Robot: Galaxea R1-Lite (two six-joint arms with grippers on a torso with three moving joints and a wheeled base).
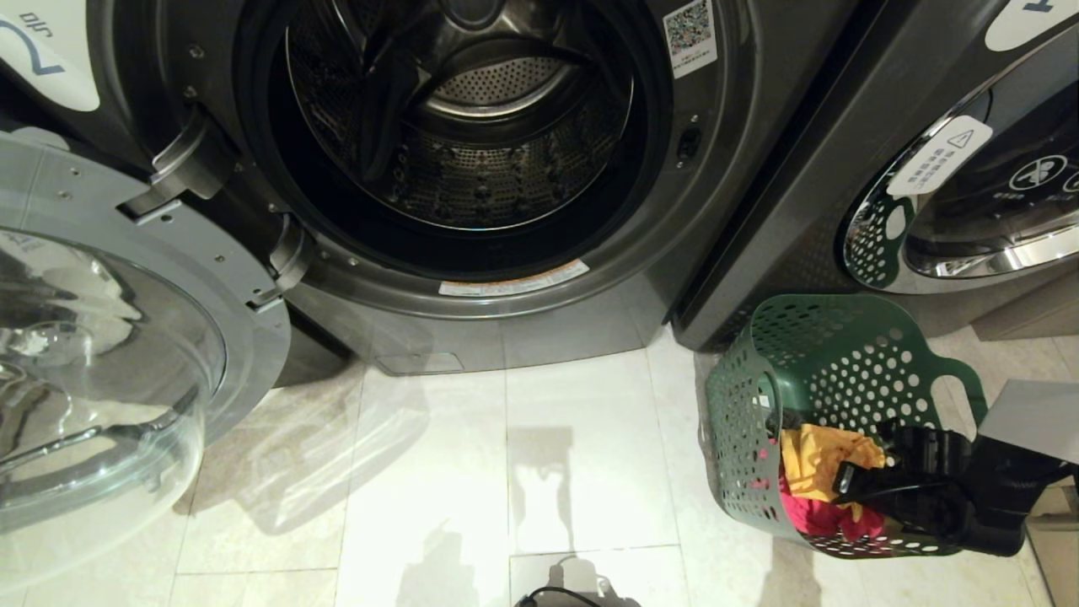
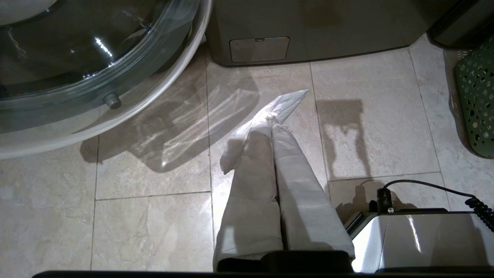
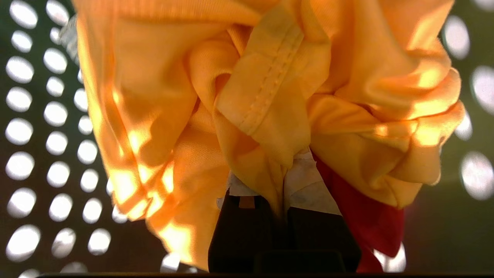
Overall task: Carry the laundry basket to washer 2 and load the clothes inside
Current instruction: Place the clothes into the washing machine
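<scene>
The dark green laundry basket (image 1: 843, 354) stands on the floor at the right, in front of the neighbouring washer. Inside it lie a yellow garment (image 1: 813, 459) and a red one (image 1: 813, 514). My right gripper (image 1: 847, 482) reaches into the basket. In the right wrist view this gripper (image 3: 283, 175) is shut on a fold of the yellow garment (image 3: 270, 96), with the red cloth (image 3: 366, 216) beside it and the holed basket wall (image 3: 38, 154) behind. Washer 2 (image 1: 742, 169) stands ahead, its drum (image 1: 489, 152) open. My left gripper (image 2: 272, 119) hangs shut and empty over the floor tiles.
Washer 2's round glass door (image 1: 101, 354) is swung wide open at the left, low over the floor. A second grey washer (image 1: 969, 194) with its door shut stands at the right behind the basket. Pale floor tiles (image 1: 506, 472) lie between door and basket.
</scene>
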